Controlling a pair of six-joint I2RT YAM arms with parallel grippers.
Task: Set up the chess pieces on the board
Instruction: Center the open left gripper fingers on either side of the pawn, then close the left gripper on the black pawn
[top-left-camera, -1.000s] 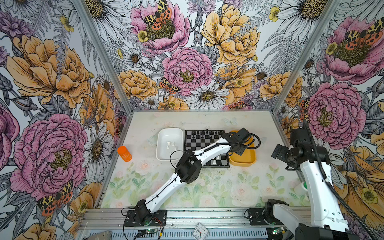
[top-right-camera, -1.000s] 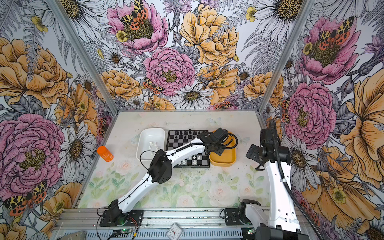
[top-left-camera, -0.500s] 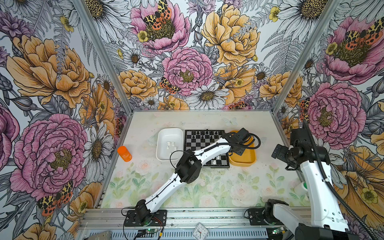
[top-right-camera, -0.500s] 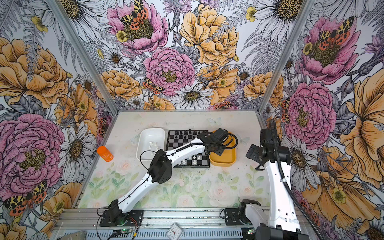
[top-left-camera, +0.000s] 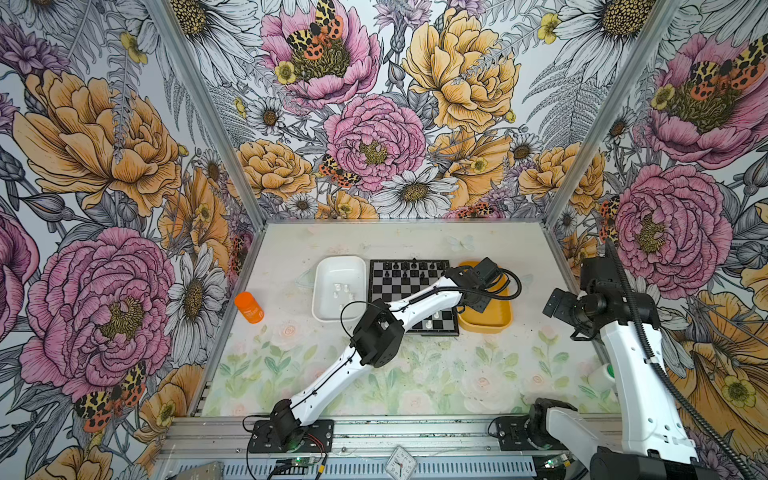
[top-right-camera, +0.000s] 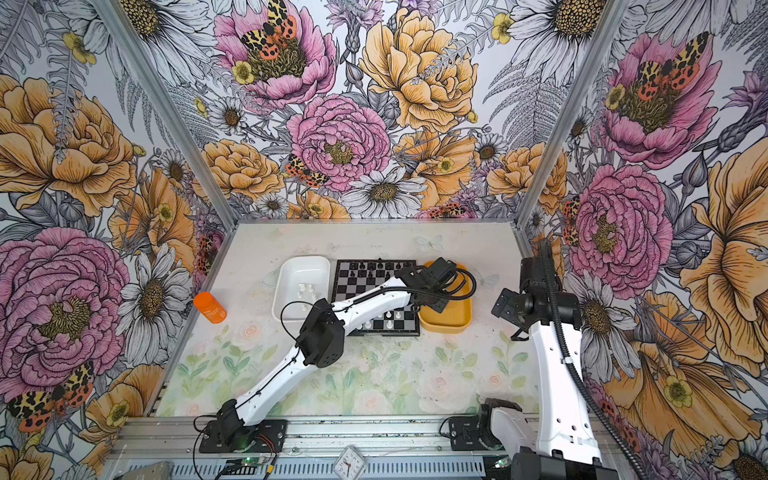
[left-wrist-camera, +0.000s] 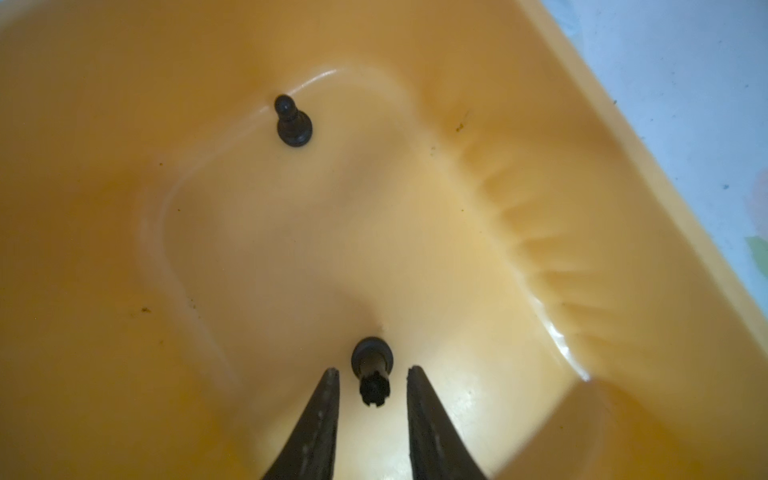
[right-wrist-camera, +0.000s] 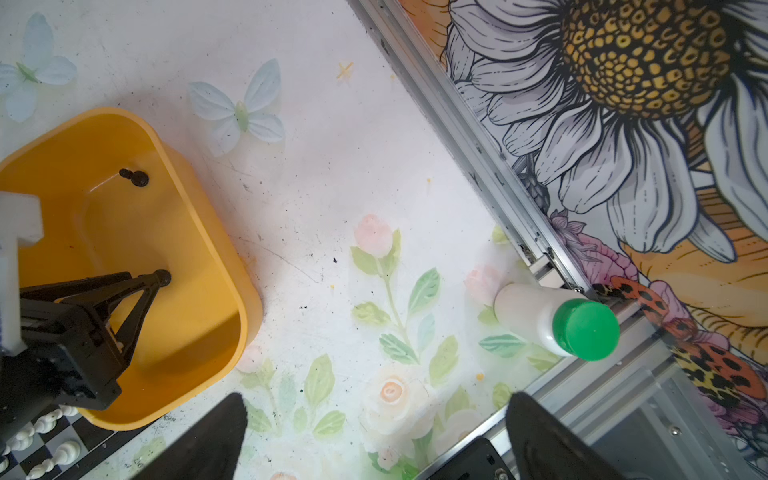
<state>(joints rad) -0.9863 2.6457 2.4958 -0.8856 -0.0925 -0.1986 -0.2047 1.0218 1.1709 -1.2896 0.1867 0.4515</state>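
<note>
**A:** The left hand (left-wrist-camera: 372, 372) is stretching right across the board (top-left-camera: 390, 291) and dipping into the yellow tray (left-wrist-camera: 540, 124), which is sitting just beside the board's right edge.

**B:** And those fingers (left-wrist-camera: 328, 399) are standing slightly apart, bracketing a black piece with a notched crown (left-wrist-camera: 371, 365). Tray floor is showing on both sides of it, so that hand is open and gripping nothing.

**A:** A black pawn (left-wrist-camera: 293, 122) is sitting near a corner of the tray floor, well apart from the hand.

**B:** On the board itself, black chess pieces (top-left-camera: 409, 266) are lining the far rows. White chess pieces (top-right-camera: 388, 325) are standing along the near edge, partly hidden under the arm.

**A:** Loose white pieces (top-left-camera: 338, 286) are lying in the white tray (top-left-camera: 332, 270), just beside the board's left side.

**B:** The right hand (right-wrist-camera: 376, 399) is hanging over bare counter (right-wrist-camera: 332, 166) off to the right, spread wide and carrying nothing.

**A:** A white bottle with a green cap (right-wrist-camera: 557, 324) is sitting by the rail on that side. An orange bottle (top-left-camera: 248, 306) is sitting at the counter's left edge.
</note>
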